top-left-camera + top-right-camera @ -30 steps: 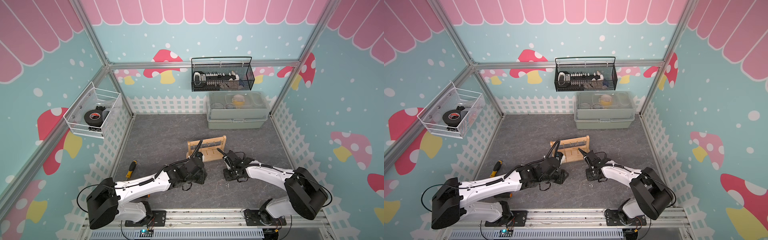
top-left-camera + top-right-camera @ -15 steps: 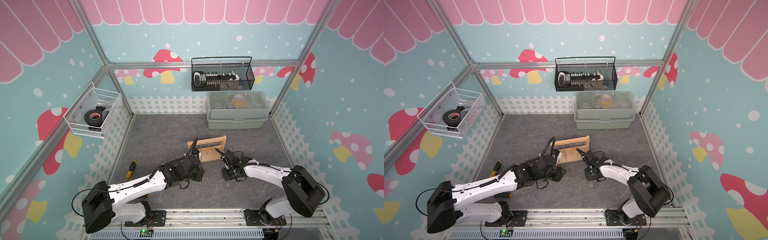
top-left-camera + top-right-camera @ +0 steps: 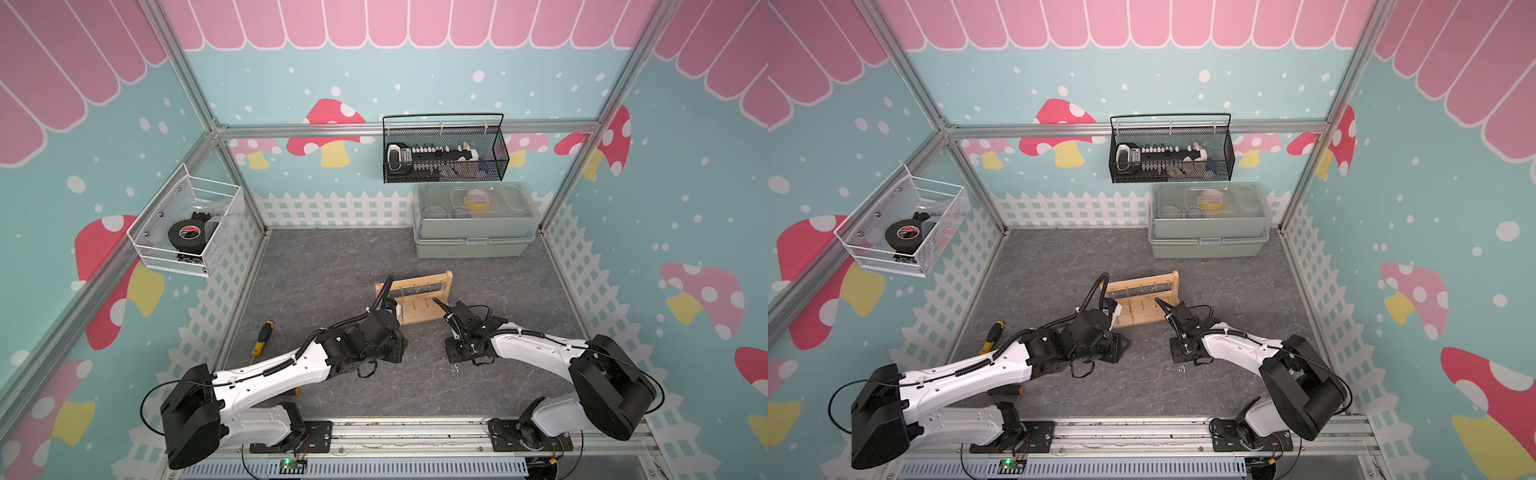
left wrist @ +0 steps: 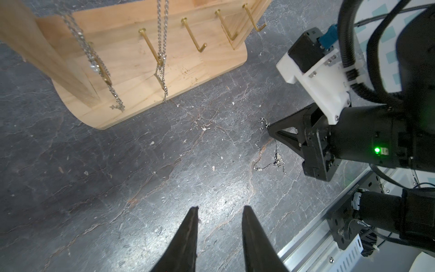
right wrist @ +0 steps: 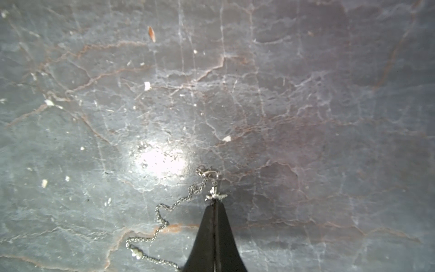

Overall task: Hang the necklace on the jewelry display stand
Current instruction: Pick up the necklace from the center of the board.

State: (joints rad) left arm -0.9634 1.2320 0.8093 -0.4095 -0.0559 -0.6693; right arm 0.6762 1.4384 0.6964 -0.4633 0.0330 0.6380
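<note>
Jaws of your right gripper are pressed together with no gap. Their tips sit low over the grey stone-pattern mat and nip the necklace at a small charm just below its clasp. From that pinch the fine silver chain runs back across the mat in loose curves, past a pale bead.

In the left wrist view you see the same necklace trailing from the right gripper onto the mat, well apart from the stand. Your left gripper is parted and holds nothing, with bare mat showing between its two black fingers.

Beyond it stands the jewelry display stand, of light wood on an oblong base, with a row of brass hooks. Two other chains hang on the hooks nearest one upright.

In a top view the stand sits mid-mat, just ahead of both wrists. Farther out are:
- a yellow-and-black screwdriver beside the left arm
- a grey-green lidded box at the back wall
- a black mesh basket above that box
- a white wire basket on the side wall, holding a roll of black tape
</note>
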